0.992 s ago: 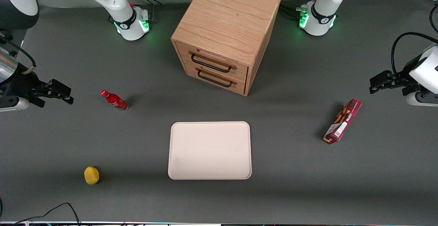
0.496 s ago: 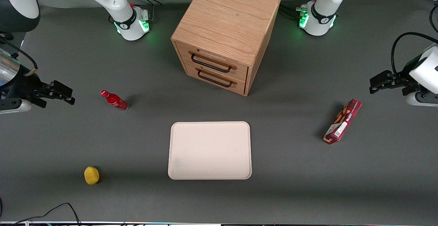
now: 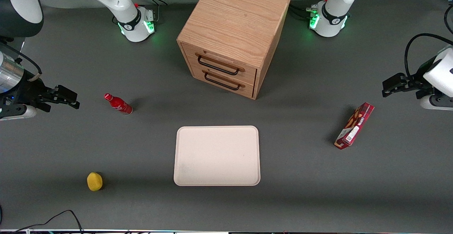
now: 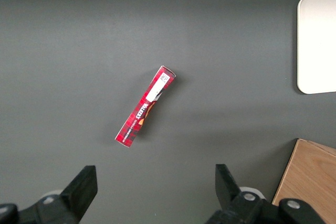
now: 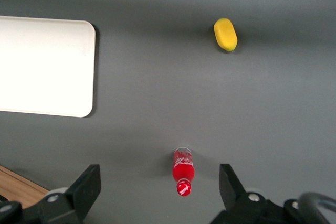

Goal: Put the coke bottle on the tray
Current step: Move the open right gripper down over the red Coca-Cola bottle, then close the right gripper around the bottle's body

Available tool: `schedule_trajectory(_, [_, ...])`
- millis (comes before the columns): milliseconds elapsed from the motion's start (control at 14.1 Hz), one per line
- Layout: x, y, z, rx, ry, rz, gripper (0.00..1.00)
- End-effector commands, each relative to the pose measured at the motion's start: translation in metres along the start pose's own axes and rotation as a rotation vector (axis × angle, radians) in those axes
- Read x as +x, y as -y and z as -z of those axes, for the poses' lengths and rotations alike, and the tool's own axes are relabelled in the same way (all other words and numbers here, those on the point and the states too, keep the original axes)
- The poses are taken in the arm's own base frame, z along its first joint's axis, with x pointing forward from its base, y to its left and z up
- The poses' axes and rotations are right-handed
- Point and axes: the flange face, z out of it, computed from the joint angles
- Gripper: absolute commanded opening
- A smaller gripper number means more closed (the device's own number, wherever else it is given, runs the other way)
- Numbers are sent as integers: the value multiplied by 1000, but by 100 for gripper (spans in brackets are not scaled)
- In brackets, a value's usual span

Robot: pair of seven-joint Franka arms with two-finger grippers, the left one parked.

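The coke bottle (image 3: pixel 118 103), small, glossy red with a red cap, stands upright on the grey table. It also shows in the right wrist view (image 5: pixel 184 171), seen from above between my spread fingers. The pale beige-pink tray (image 3: pixel 217 155) lies flat nearer the front camera, in front of the wooden drawer cabinet, and shows in the right wrist view (image 5: pixel 44 65). My right gripper (image 3: pixel 67 98) is open and empty, held above the table toward the working arm's end, apart from the bottle.
A wooden two-drawer cabinet (image 3: pixel 233 35) stands farther from the front camera than the tray. A yellow lemon-like object (image 3: pixel 94 181) lies near the front edge (image 5: pixel 225 34). A flat red snack box (image 3: pixel 354 125) lies toward the parked arm's end. A black cable (image 3: pixel 53 218) runs near the front edge.
My right gripper has moved a little toward the coke bottle. The bottle, tray and other things have not moved.
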Motion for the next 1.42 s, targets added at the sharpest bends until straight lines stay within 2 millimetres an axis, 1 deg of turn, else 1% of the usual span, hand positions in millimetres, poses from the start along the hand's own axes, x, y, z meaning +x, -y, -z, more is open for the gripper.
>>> schedule_trajectory(0, [-5,3,-16,8,41,-5,100])
schedule_trajectory(71, [-11,4,-28,8,54,-3,100])
schedule_trajectory(142, [-16,5,-35,7,42,-2,100])
schedule_trajectory(283, [-25,1,-64,5,43,-3,100])
schedule_trajectory(354, [-35,-5,-80,2,18,-16,100])
schedule_trajectory(425, [-50,-3,-98,-2,-8,-10,100])
schedule_trajectory(496, [-65,3,-123,-6,-29,5,100])
schedule_trajectory(567, [-73,3,-141,-8,-39,5,96])
schedule_trajectory(638, [-78,3,-155,-8,-38,14,89])
schedule_trajectory(780, [-82,2,-171,-8,-16,39,77])
schedule_trajectory(992, [-95,-1,-192,-9,2,41,68])
schedule_trajectory(1063, [-100,-6,-197,-10,-1,54,68])
schedule_trajectory(1205, [-107,-25,-205,-13,-3,98,68])
schedule_trajectory(1346, [-114,-31,-214,-14,0,107,68])
